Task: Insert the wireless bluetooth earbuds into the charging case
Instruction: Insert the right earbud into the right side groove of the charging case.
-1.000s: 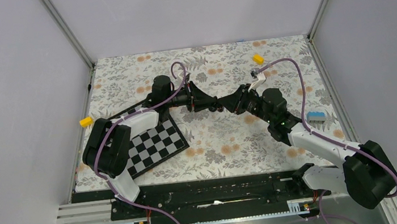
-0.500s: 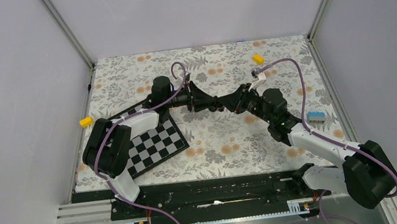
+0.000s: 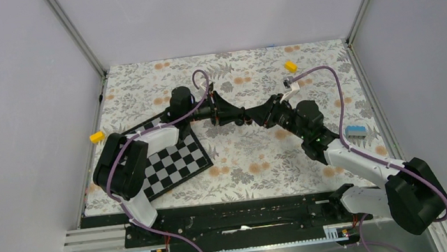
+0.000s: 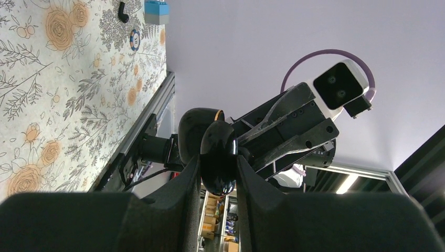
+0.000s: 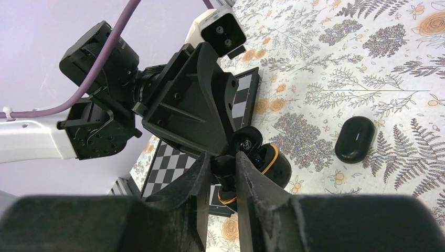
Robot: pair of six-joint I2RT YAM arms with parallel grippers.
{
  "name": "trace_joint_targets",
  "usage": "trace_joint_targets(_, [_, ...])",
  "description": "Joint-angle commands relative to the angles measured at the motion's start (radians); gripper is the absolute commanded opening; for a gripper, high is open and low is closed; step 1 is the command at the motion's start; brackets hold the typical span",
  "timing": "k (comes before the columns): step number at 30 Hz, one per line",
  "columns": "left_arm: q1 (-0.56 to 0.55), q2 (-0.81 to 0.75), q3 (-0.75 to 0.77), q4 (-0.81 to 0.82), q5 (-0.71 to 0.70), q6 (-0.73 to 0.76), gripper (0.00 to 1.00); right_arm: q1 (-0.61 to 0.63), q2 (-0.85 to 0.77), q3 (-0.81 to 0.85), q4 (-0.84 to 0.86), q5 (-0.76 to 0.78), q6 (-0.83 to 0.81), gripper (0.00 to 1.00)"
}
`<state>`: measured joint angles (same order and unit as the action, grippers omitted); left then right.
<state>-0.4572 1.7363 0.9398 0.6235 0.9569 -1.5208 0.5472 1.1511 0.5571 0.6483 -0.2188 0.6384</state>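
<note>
Charging case [image 4: 216,149], lid open, clamped between left gripper [image 4: 218,164] fingers to present its sockets; right gripper [image 5: 223,164] fingers pinch a presumed earbud [image 5: 225,173] just beside its opening.

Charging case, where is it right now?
In the left wrist view the charging case sits pinched in the left pincer, held above the middle of the table, tight against the right pincer.

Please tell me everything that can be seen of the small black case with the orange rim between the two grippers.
The glossy black, rounded charging case hangs in the air above the flowered cloth, open into two pebble-like halves; one shows a thin orange rim. The left gripper is shut on the plain half, and the right gripper apparently on an earbud at the opening, from opposite sides. Blue glints show inside.
</note>
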Motion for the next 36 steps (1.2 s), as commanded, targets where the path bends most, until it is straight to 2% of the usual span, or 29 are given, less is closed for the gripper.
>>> trace_joint_targets(1, [0.003,-0.021,0.004,0.095,0.020,-0.022,0.00,0.008,-0.010,-0.022,-0.002,0.018,-0.018,0.22])
trace_joint_targets(11, [0.007,-0.022,-0.004,0.097,0.017,-0.019,0.00,0.008,-0.026,-0.036,-0.051,0.015,-0.040,0.25])
trace_joint_targets(12, [0.008,-0.024,-0.004,0.097,0.017,-0.018,0.00,0.008,-0.027,-0.035,-0.054,0.013,-0.040,0.27])
trace_joint_targets(16, [0.009,-0.026,-0.007,0.092,0.018,-0.014,0.00,0.008,-0.031,-0.022,-0.067,0.012,-0.038,0.52])
trace_joint_targets(23, [0.009,-0.028,-0.010,0.097,0.032,-0.004,0.00,0.008,-0.070,0.011,-0.118,0.057,-0.048,0.65])
trace_joint_targets(36, [0.009,-0.037,-0.001,0.006,0.030,0.078,0.00,0.008,-0.123,0.061,-0.193,0.096,-0.061,0.71])
